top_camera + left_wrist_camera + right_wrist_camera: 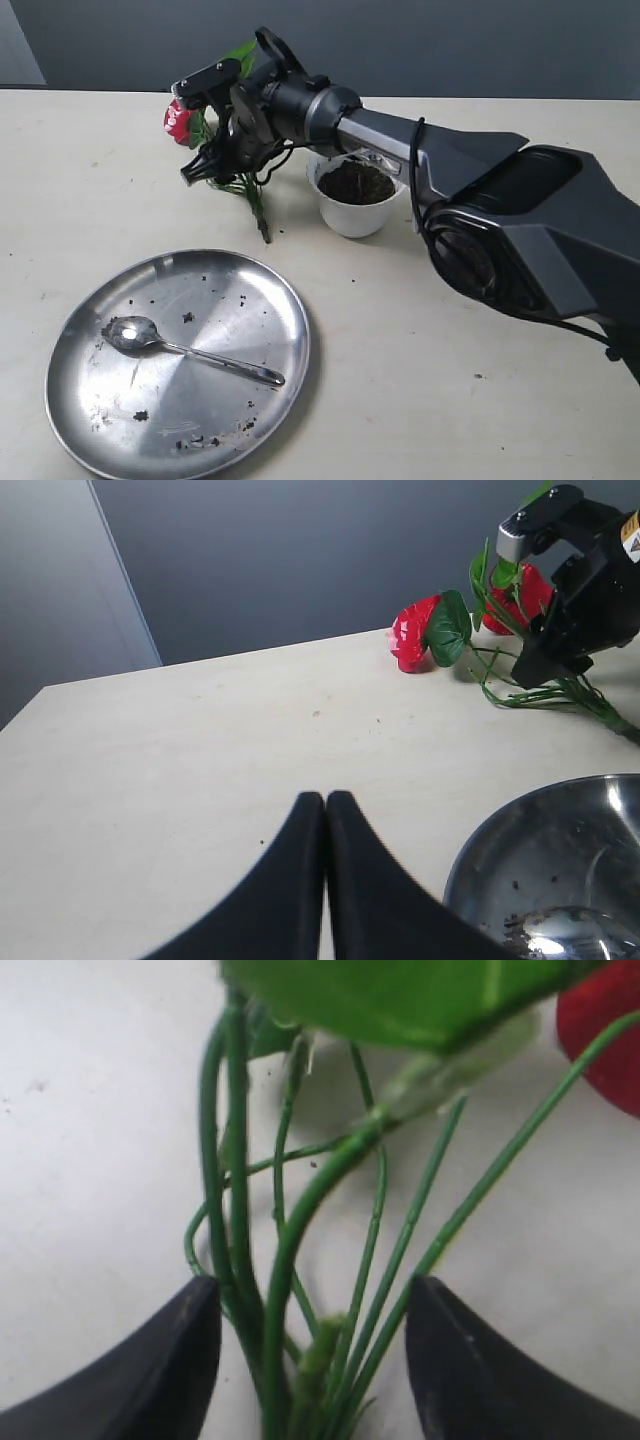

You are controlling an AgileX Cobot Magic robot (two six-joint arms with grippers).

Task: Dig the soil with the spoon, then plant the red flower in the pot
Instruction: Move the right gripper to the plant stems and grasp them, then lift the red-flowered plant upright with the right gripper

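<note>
The right hand (205,125) straddles the red flower (180,120) stems, fingers apart, at ten o'clock from the pot (355,200). The left hand (325,815) is closed, empty.

Spoon (185,349) on plate (262,298) — pot (355,200) behind, flower (215,135) left.

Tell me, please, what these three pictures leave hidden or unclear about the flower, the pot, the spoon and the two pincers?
- The red flower: the exterior view shows one bloom partly; the right pincer and its arm cover the rest.
- The pot: the arm hides its far rim in the exterior view.
- The spoon: blurred and cut by the left wrist view's edge.
- Right pincer grip: the right wrist view's edge cuts the stems where contact would show.
</note>
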